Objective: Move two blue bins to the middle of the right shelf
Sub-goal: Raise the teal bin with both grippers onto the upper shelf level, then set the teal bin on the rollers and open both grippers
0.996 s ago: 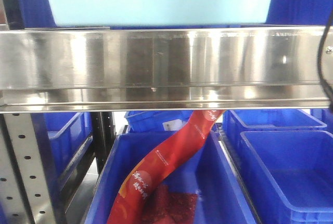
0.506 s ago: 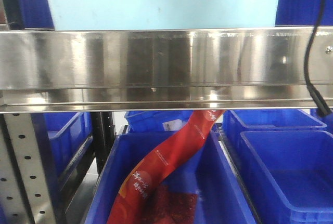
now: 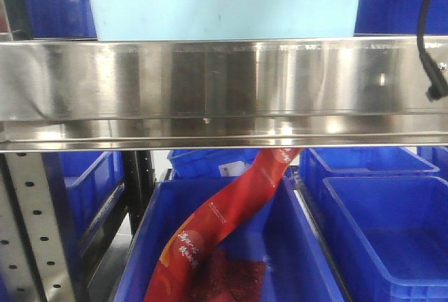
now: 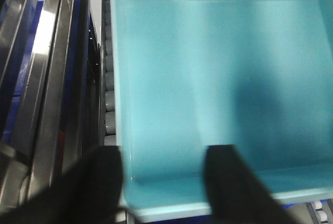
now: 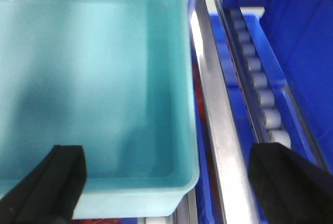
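You've got one pale bin (image 3: 224, 4) sitting behind the tall steel lip of the shelf (image 3: 224, 88), on the middle level of the rack. From the front you see only its upper wall and rim above the lip. That lip is there to stop bins sliding out, so the bin has to clear it going in, then drop behind.

Left end effector (image 4: 164, 185): wide open, one finger outside the bin's left wall, the other inside over the floor near the front edge. It straddles the corner wall but isn't closed on it. That's how you'd carry a bin with no handles, pinching the wall near each front corner.

Right end effector (image 5: 177, 182): also wide open, one finger inside the bin near the front wall, the other well outside over the steel rail. It holds nothing.

Grey rollers run along both sides of the bin in the wrist views, so I'd judge it rests on a roller track and can creep if nudged. Pull the fingers straight up and back, with no side drag.

The second pale bin isn't in any view. Below the shelf are dark blue bins (image 3: 381, 228), one holding a red pouch (image 3: 224, 225); these aren't yours.
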Tool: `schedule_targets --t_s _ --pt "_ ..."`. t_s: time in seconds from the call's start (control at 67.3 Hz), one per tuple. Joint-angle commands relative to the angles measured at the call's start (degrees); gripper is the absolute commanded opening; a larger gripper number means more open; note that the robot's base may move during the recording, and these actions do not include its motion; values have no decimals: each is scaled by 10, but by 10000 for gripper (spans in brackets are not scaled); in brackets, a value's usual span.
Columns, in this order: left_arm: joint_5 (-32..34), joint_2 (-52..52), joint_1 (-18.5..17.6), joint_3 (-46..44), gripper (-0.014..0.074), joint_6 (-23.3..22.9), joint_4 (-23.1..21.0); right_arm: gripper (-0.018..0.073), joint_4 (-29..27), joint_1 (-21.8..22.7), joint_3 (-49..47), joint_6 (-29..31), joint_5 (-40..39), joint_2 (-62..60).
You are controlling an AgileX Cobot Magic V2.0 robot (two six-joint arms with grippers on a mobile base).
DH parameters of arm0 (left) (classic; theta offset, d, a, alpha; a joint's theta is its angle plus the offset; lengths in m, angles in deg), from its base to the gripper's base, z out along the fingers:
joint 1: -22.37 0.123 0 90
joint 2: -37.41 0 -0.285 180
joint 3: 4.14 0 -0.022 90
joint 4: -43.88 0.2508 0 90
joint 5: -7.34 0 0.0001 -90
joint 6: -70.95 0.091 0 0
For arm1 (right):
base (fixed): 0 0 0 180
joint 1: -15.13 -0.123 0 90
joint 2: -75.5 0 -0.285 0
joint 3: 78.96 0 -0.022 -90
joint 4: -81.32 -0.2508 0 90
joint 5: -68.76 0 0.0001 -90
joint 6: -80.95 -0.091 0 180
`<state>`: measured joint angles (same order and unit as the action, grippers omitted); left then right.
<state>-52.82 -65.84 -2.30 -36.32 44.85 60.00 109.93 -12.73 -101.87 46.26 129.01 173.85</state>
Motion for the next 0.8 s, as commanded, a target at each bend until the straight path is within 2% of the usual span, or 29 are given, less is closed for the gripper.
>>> schedule_targets --t_s 0.0,0.045,0.059,0.089,0.134,0.253,0.387,0.55,0.788 --pt "-12 16 -3 -7 48 0 -5 371 11 -13 -5 13 3 -18" --pt "-23 21 -3 -7 -94 0 -5 232 11 -18 -5 13 11 -21" --pt "-26 23 -3 -7 -109 0 -5 137 11 -20 -5 13 13 -22" --pt "-30 27 -3 -7 -109 0 -5 36 11 -19 -5 13 15 -24" --pt "-38 31 -3 -7 -109 2 -5 -160 10 -19 -4 13 17 -25" --pt "-39 47 -3 5 -109 6 -5 -163 5 -19 2 13 23 -29" --pt "9 84 -3 80 -109 6 -5 -167 5 -19 55 13 -39 -55" --pt "120 150 -3 207 -109 6 -5 -167 2 -19 158 13 -161 -112" --pt "339 246 -3 413 -109 6 -10 -167 2 -19 316 13 -340 -192"
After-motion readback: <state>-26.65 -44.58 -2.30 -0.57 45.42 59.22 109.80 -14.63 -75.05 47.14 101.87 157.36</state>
